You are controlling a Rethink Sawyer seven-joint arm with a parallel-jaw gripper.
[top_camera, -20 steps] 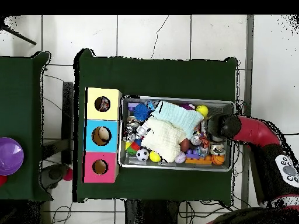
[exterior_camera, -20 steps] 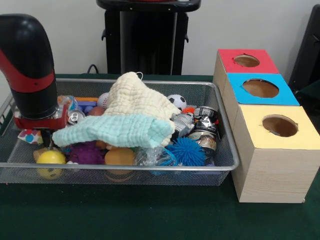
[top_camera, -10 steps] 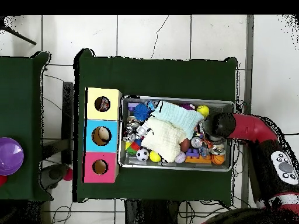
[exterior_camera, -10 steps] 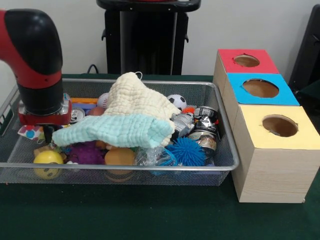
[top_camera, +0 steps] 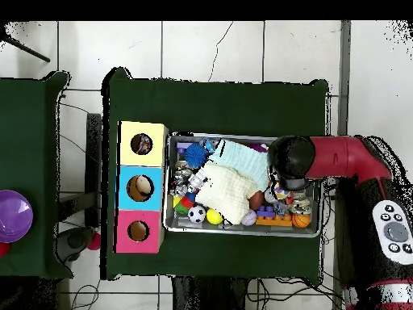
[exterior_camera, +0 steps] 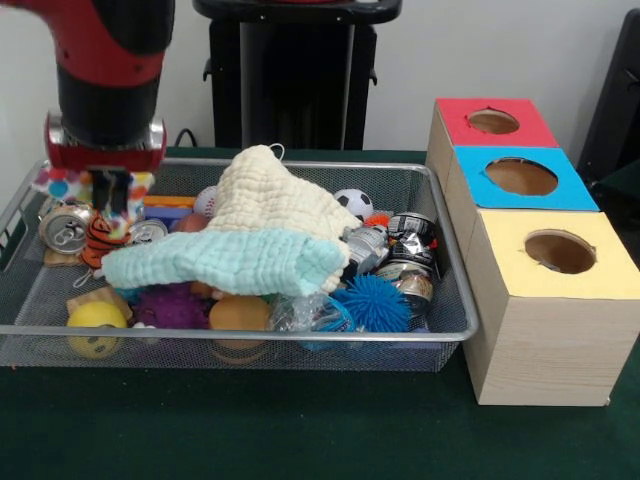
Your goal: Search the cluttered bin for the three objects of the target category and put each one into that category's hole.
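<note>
Toys of the target kind are hiding under clutter, so I am lifting a spotted cloth at upper left, my gripper clamped on it, above the bin.

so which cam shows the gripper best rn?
Front view: the gripper hangs over the bin's left end, something polka-dotted at its fingers. Overhead, the arm covers it.
</note>
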